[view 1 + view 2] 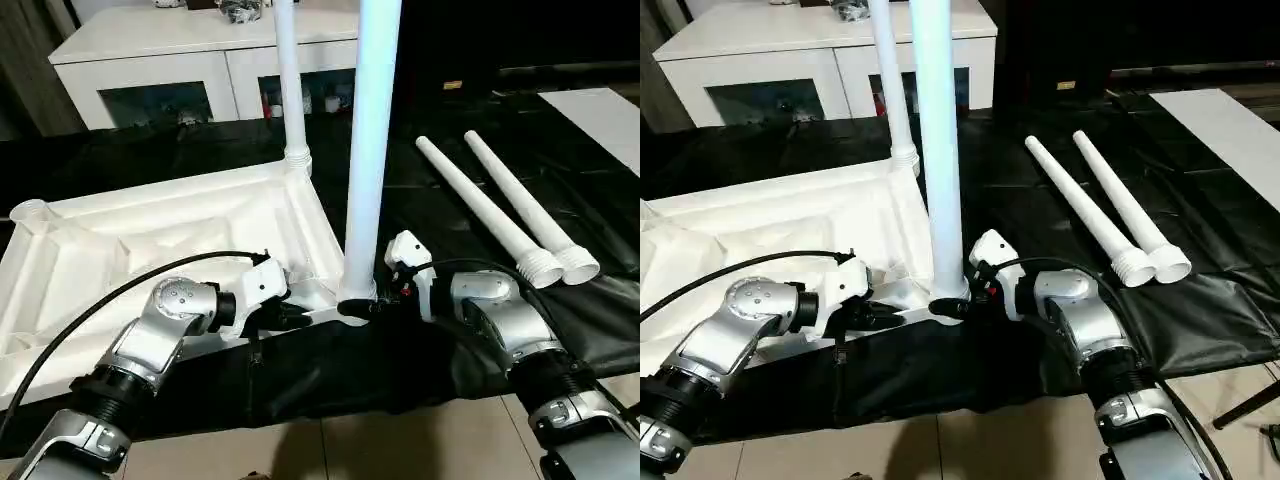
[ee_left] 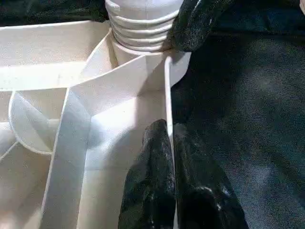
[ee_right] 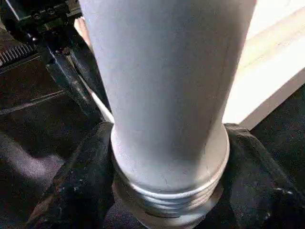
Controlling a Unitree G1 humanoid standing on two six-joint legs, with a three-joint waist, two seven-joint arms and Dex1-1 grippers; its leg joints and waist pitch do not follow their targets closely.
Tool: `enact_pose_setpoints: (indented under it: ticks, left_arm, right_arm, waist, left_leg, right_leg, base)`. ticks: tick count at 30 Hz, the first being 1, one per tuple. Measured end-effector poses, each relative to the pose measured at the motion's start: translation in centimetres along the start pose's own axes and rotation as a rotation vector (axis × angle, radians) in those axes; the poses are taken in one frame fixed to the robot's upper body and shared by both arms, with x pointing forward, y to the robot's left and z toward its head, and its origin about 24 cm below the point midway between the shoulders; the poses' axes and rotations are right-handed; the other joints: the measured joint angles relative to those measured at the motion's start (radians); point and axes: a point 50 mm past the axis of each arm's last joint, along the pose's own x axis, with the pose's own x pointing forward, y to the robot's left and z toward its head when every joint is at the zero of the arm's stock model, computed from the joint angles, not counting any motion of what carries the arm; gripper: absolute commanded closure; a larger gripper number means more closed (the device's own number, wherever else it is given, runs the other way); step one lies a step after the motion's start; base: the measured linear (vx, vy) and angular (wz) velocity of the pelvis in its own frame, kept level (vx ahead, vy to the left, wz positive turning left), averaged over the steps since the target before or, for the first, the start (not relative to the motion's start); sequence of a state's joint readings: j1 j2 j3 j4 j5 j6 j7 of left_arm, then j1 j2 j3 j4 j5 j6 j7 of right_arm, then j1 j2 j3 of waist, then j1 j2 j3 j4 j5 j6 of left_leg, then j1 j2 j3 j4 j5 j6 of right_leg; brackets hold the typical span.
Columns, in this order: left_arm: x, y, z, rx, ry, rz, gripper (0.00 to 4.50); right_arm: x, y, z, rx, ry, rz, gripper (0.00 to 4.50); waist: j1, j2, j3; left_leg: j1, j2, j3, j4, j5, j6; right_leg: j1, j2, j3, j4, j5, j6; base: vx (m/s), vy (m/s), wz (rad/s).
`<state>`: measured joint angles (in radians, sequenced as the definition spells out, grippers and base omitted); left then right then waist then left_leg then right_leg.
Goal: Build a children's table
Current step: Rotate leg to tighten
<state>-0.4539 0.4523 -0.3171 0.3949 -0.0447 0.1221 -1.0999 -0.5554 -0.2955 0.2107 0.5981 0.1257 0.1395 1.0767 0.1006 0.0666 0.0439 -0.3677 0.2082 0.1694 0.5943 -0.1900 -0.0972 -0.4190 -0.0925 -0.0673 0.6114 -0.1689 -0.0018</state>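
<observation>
The white tabletop (image 1: 150,250) lies underside up on the left part of a black sheet. One white leg (image 1: 289,80) stands upright in its far right corner socket. A second leg (image 1: 371,150) stands upright at the near right corner, and my right gripper (image 1: 360,306) is shut around its threaded base (image 3: 167,191), a black finger (image 3: 81,181) on each side. My left gripper (image 1: 292,312) is shut on the tabletop's rim (image 2: 167,95) just beside that corner. Two loose legs (image 1: 480,205) (image 1: 530,205) lie side by side on the sheet to the right.
A white glass-door cabinet (image 1: 150,50) stands behind the sheet. An empty corner socket (image 1: 30,212) shows at the tabletop's far left. A white panel (image 1: 600,115) lies at the far right. Tiled floor (image 1: 400,440) runs along the black sheet's (image 1: 450,220) near edge.
</observation>
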Motion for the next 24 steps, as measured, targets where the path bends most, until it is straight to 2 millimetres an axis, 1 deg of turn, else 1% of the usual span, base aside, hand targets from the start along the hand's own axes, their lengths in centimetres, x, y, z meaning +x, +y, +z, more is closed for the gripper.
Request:
enact_pose_setpoints:
  ticks: [2,6,11,12,15,18,22,23,24]
  left_arm:
    - [0.0,0.0,0.0,0.0,0.001,0.004,4.5]
    - [0.9,1.1,0.3,0.006,0.025,0.126,4.5]
    - [4.0,2.4,1.7,-0.045,0.025,0.287,4.5]
    - [4.9,2.6,2.2,-0.061,0.025,0.322,4.5]
    - [6.9,2.9,3.4,-0.085,0.028,0.379,4.5]
    - [8.1,2.9,4.1,-0.089,0.026,0.396,4.5]
    - [8.3,2.9,4.1,-0.071,0.023,0.394,4.5]
    - [8.3,2.9,4.1,-0.068,0.023,0.394,4.5]
    - [8.3,2.9,4.1,-0.064,0.021,0.394,4.5]
  right_arm:
    - [0.2,0.1,0.0,0.007,-0.01,-0.009,1.76]
    - [1.5,-0.5,-0.2,0.076,-0.056,-0.204,1.76]
    - [2.9,-1.8,0.1,0.184,-0.078,-0.554,1.76]
    - [3.1,-2.2,0.3,0.208,-0.073,-0.648,1.76]
    - [4.0,-2.7,0.6,0.273,-0.08,-0.837,1.76]
    - [4.2,-2.9,0.6,0.298,-0.079,-0.926,1.77]
    - [4.1,-2.9,0.6,0.306,-0.092,-0.945,1.77]
    - [4.1,-3.0,0.6,0.307,-0.097,-0.944,1.21]
    - [4.0,-3.0,0.6,0.308,-0.104,-0.939,1.07]
  waist:
    - [0.0,0.0,0.0]
    - [-0.009,-0.001,0.0]
    - [-0.014,-0.003,-0.001]
    - [-0.014,-0.003,-0.001]
    - [-0.012,-0.003,-0.001]
    - [-0.009,-0.002,-0.002]
    - [-0.01,0.002,-0.004]
    - [-0.01,0.002,-0.004]
    - [-0.01,0.002,-0.004]
  left_leg:
    - [0.0,0.0,0.0,0.0,0.0,0.0]
    - [0.001,0.0,0.0,0.001,0.0,0.0]
    - [0.003,-0.001,0.0,0.001,0.002,-0.002]
    - [0.004,-0.001,0.0,0.001,0.002,-0.002]
    - [0.004,-0.002,0.0,0.001,0.002,-0.002]
    - [0.003,-0.002,0.0,0.001,0.003,-0.001]
    - [0.002,-0.002,0.0,0.0,0.003,-0.001]
    - [0.002,-0.002,0.0,0.0,0.003,-0.001]
    - [0.001,-0.002,-0.001,0.0,0.003,-0.001]
  right_leg:
    - [0.0,0.0,0.0,0.0,0.0,0.0]
    - [0.002,0.0,0.0,0.001,0.002,-0.002]
    - [0.004,0.0,0.003,0.0,0.003,-0.001]
    - [0.004,0.0,0.003,-0.001,0.002,0.0]
    - [0.005,0.0,0.003,-0.001,0.002,0.003]
    - [0.007,0.0,0.004,-0.001,0.002,0.003]
    - [0.008,-0.001,0.004,-0.001,0.002,0.003]
    - [0.008,0.0,0.004,-0.001,0.002,0.003]
    - [0.008,-0.001,0.003,-0.001,0.002,0.003]
  base:
    - [0.0,0.0,0.0]
    - [0.0,0.0,0.0]
    - [0.0,0.0,0.0]
    - [0.0,0.0,0.0]
    - [0.0,0.0,0.0]
    - [0.0,0.0,0.0]
    - [0.0,0.0,0.0]
    - [0.0,0.0,0.0]
    - [0.0,0.0,0.0]
